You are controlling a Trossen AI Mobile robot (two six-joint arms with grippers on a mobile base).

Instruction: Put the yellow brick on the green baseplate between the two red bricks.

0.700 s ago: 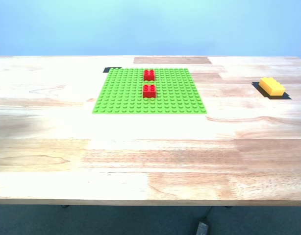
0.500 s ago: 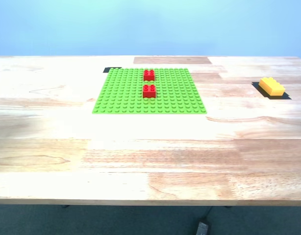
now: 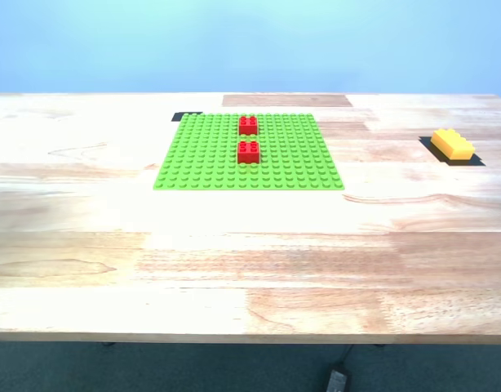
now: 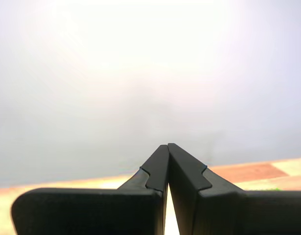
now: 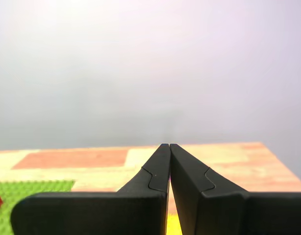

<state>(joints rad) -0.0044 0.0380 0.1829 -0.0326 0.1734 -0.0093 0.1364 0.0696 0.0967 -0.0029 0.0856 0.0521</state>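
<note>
- Yellow brick [image 3: 452, 144] on tabletop [image 3: 234, 261], exterior view's right, well apart from green baseplate [image 3: 249, 153].
- Two red bricks [image 3: 248, 137] on baseplate, gap between.
- First gripper [image 4: 168, 146] clenched, empty.
- Second gripper [image 5: 169, 146] clenched, empty.

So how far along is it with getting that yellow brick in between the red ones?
Nothing is done yet. The yellow brick sits on the table, off the green baseplate, at the exterior view's right. The gap between the two red bricks is empty. My first claw and second claw are shut, holding nothing. Picking up and placing remain.
</note>
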